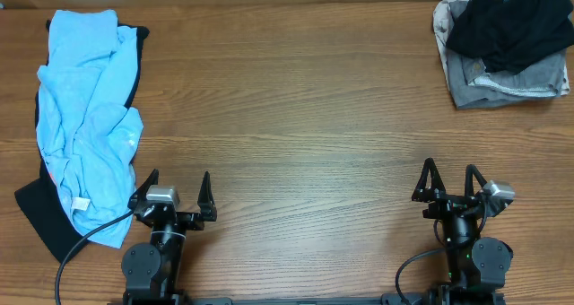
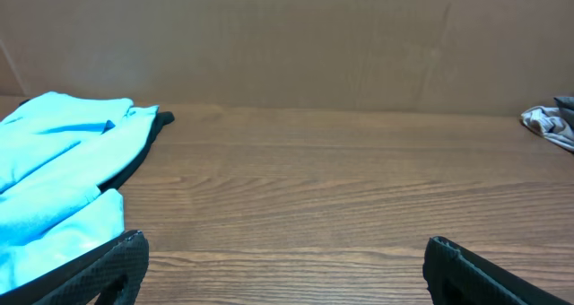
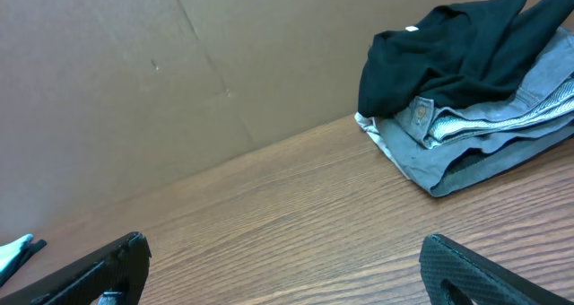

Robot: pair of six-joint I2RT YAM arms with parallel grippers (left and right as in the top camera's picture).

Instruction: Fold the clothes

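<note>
Light blue T-shirt lies crumpled and unfolded just off the outer side of the left tool, running ahead of it toward the far edge. Its near hem comes close to that tool's outer finger, and overhead shows no contact. Fabric is bunched in long ridges, so sleeves and collar aren't readable. A small white tag shows near the hem closest to the tool, and a paler patch mid-body may be print, too small to read. A dark garment under it sticks out on the side away from the tool. Both lie on the tabletop, with bare wood ahead of and between the two tools. Left tool has its jaws spread wide with nothing between them. Right tool is the same, wide apart and empty. Both hover well above the table at the near edge pointing forward, well apart from each other, which reads as a rest pose with folding not begun. Far ahead of the right tool, to its outer side, a black garment is heaped over a grey garment; can't tell whether that pile is done or waiting. Likely the unfolded stock sits by the left tool and the middle serves as the folding area. Shirt looks thin and limp, so it probably needs spreading flat first. Cardboard wall stands behind.
</note>
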